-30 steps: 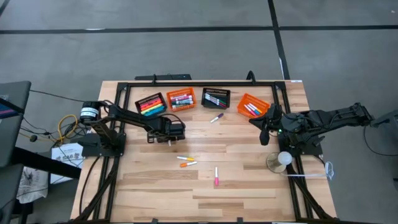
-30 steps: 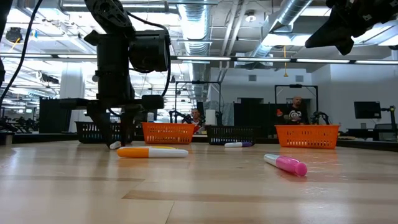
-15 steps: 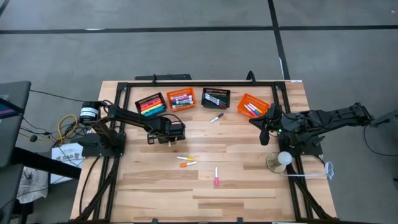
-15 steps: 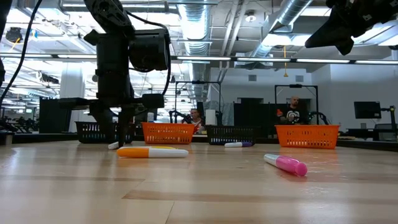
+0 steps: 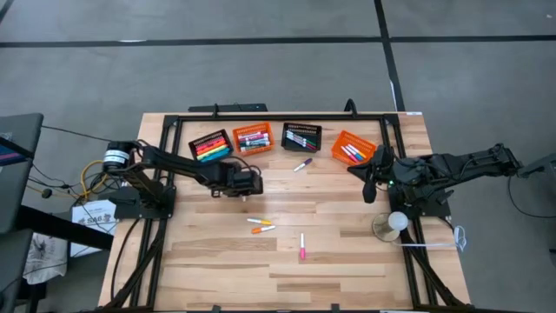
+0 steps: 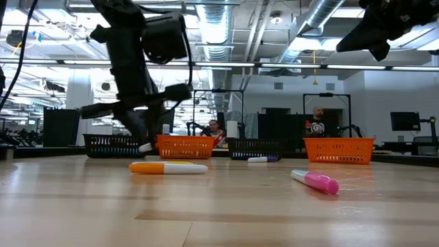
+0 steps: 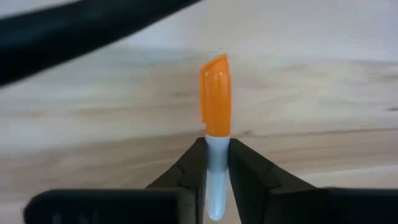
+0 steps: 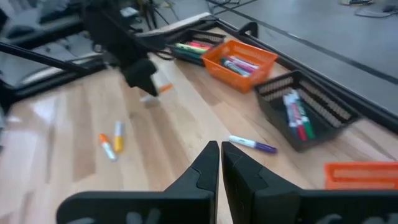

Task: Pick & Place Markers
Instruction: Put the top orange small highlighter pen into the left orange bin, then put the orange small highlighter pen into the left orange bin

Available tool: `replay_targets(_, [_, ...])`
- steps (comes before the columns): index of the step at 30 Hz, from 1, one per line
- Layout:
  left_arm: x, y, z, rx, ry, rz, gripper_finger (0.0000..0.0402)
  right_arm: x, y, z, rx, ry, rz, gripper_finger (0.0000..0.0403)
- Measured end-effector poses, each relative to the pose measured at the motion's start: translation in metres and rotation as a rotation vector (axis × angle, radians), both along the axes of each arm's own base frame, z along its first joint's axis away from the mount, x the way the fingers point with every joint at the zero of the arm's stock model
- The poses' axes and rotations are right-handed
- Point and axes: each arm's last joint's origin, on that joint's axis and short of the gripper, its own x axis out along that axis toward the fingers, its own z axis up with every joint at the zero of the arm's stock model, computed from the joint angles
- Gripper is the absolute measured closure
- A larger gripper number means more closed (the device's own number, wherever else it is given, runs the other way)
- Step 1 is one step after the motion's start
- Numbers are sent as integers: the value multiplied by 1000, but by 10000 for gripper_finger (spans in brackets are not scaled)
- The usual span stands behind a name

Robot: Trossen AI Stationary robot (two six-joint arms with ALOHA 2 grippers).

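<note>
The bench (image 5: 347,269) carries four baskets along its far edge: a black one (image 5: 211,145), an orange one (image 5: 253,138), another black (image 5: 301,136) and another orange (image 5: 354,148), each with markers in it. The left arm reaches across the middle of the bench, and its pincer (image 7: 217,163) is clamped on an orange-capped marker (image 7: 215,93), white barrel between the fingers, cap sticking out ahead. From the low view the marker (image 6: 146,146) looks clear of the wood, so the step in hand reads as the carry. The right arm waits at the bench's right side, its pincer (image 8: 220,163) closed on nothing. Loose markers lie about: a purple-tipped one (image 5: 302,164) near the far baskets, a yellow one and an orange one (image 5: 261,225) mid-bench, and a pink one (image 5: 302,246) nearer the front. The next move likely calls for swinging the held marker over a basket, probably an orange one, and letting go only once it hangs squarely above the opening.
</note>
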Motion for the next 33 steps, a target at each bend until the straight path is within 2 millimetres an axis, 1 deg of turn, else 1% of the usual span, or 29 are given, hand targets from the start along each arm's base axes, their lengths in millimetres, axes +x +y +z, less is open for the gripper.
replay_targets(2, [3,1,4,29,-47,-20,335,1,1,1,16,-17,22,393])
replay_targets(5, [10,2,11,72,-132,-43,334,4,2,4,44,-50,66,393])
replay_targets(8, [18,2,18,117,-232,-75,345,8,3,5,71,-58,107,393])
replay_targets(12, [29,3,28,170,-357,-112,365,19,3,2,112,-44,146,393])
replay_targets(17, [29,4,28,171,-357,-125,382,33,-1,-4,114,-5,111,393])
replay_targets(22, [29,1,27,111,-360,-171,382,40,-3,-10,113,29,94,393])
replay_targets(25, [26,2,23,118,-339,-168,371,44,-2,-11,112,30,96,393])
replay_targets(28, [22,3,17,116,-317,-166,348,46,-2,-11,108,21,101,393])
replay_targets(30, [21,2,16,109,-313,-171,322,47,-2,-12,106,28,101,393])
replay_targets(33, [23,1,18,110,-342,-187,270,48,-2,-12,106,34,101,393])
